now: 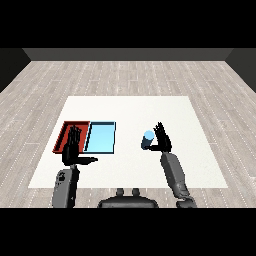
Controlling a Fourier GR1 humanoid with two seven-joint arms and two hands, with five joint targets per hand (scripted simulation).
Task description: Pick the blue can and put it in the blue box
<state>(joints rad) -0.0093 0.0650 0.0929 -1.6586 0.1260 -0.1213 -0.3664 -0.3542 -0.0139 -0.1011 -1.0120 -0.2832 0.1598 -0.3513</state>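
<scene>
One blue can (148, 139) | no readable label | beside right hand (163, 140)

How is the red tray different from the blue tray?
The red tray is red, and the light blue tray is pale blue. The red tray lies farther left, while the blue tray lies nearer the blue can. The left hand hangs in front of the red tray and hides part of it; the blue tray shows whole. Both are flat, rimmed and side by side on the white table.

Two trays (100, 125) touching side by side at table's (150, 107) 9 o'clock, can (148, 139) near centre, well apart at their 3 o'clock.
</scene>
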